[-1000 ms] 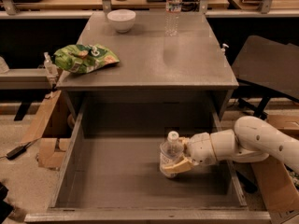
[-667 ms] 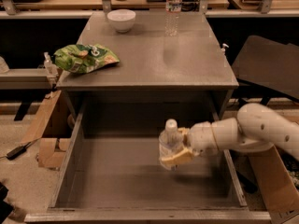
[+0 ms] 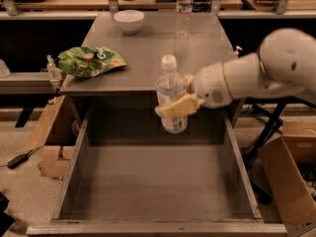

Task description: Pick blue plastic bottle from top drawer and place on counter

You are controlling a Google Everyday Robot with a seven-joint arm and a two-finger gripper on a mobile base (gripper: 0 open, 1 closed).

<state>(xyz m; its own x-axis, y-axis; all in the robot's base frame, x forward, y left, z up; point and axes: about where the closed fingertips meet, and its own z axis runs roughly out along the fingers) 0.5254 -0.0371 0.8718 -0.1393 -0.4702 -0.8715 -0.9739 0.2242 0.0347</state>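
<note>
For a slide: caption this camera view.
Gripper holds the blue plastic bottle upright above the open top drawer, near the counter.

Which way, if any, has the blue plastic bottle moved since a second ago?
Yes: upward. The blue plastic bottle was low in the top drawer; now the gripper, jaws shut on it, holds it level with the front edge of the counter.
</note>
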